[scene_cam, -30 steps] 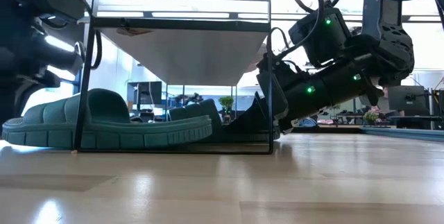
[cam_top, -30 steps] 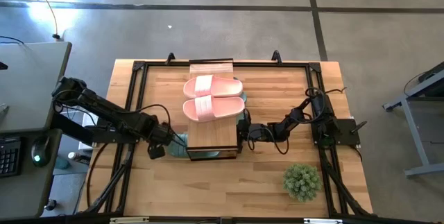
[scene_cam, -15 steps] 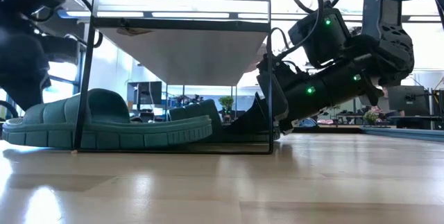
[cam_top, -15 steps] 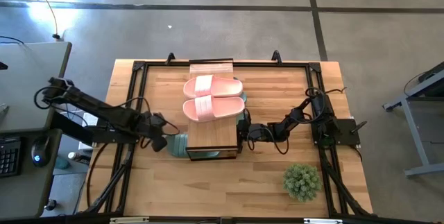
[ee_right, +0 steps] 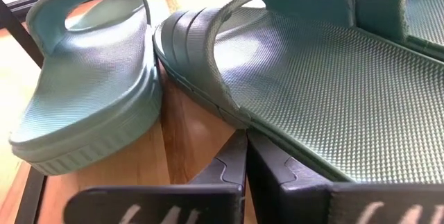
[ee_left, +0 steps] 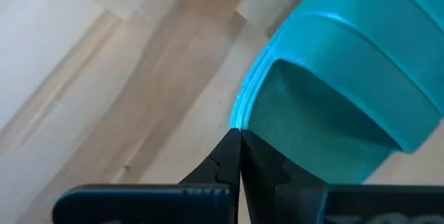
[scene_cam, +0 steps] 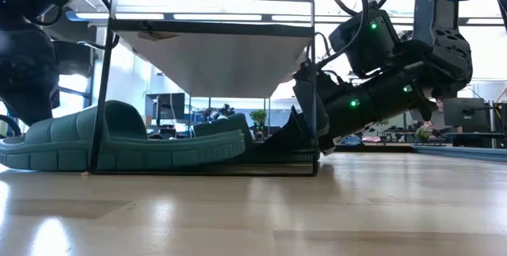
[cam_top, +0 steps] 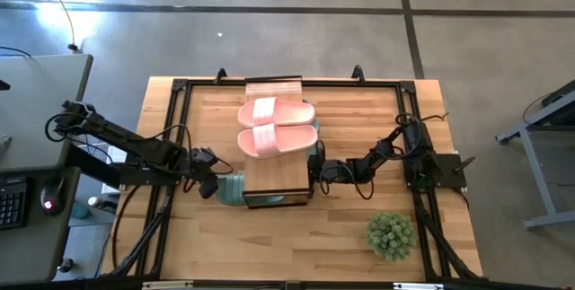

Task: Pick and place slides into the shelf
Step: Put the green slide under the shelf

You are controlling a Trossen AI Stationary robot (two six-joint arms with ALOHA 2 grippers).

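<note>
Two pale pink slides lie side by side on the shelf's wood top. Sage-green slides lie on the table under the shelf. One sticks out past the shelf's left end and is the near slide in the low view. My left gripper is shut at that slide's outer end. My right gripper is shut and reaches under the shelf's right end. There it meets one green slide, with another just beside it. My left gripper touches the green slide's sole rim at its outer end with the tips of its shut fingers. It comes steeply down from the table's left. The slide lies flat on the table, partly under the shelf. My right gripper has its shut fingertips against the side edge of a green slide's sole. It slants down from the table's right and reaches in under the shelf. That slide lies on the table.
A small green potted plant stands near the table's near right corner. A black metal frame runs around the tabletop. The shelf's thin black legs stand close around the slides. Bare wood lies in front of the shelf.
My left gripper has turned and moved slightly toward the far edge, staying at the green slide's outer end. In the low view the shelf frame has shifted a little toward the table's right. My right arm has kept still.
</note>
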